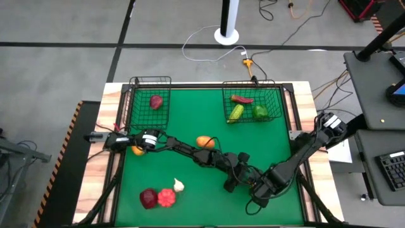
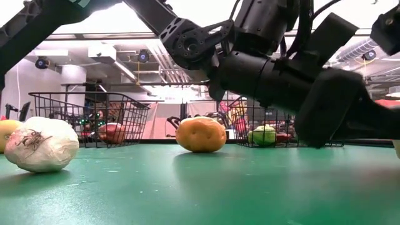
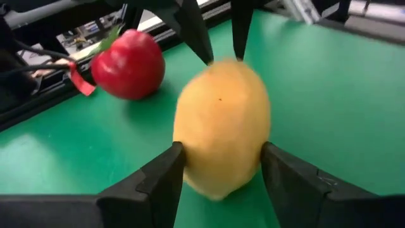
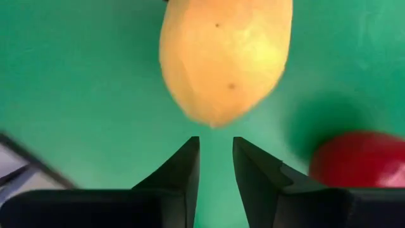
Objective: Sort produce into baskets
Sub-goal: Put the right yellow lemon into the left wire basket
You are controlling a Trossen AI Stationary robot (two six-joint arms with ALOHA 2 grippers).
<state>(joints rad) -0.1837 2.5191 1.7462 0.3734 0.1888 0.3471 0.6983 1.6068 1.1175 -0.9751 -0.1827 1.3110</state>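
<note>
A yellow lemon-like piece of produce (image 3: 221, 126) sits between the fingers of my left gripper (image 3: 221, 155), which reaches nearly level over the near right part of the green table. My right gripper (image 4: 215, 142) points down just past the piece's far end (image 4: 218, 117), its fingers (image 3: 205, 44) a narrow gap apart with nothing between them. A red apple-like piece (image 3: 128, 63) rests on the mat beside them, near the table's edge. In the high view both arms hide the yellow piece. The two wire baskets (image 1: 150, 85) (image 1: 253, 88) stand at the far edge. My left gripper pinches the yellow piece across its middle, one finger (image 3: 166, 172) on each side (image 3: 186, 155). The fingers come in nearly level, slanting a little down. Whether the piece's lower end rests on the mat, I cannot tell. My right gripper's fingertips stand at the piece's far end; whether they touch it, I cannot tell.
An orange piece (image 1: 204, 142) lies mid-table. A white garlic (image 1: 179, 185), a red piece (image 1: 166, 197) and a maroon one (image 1: 149, 198) lie near the front left. The left basket holds a dark red piece (image 1: 155, 101). The right basket holds a red pepper (image 1: 242, 99) and two green pieces (image 1: 236, 112).
</note>
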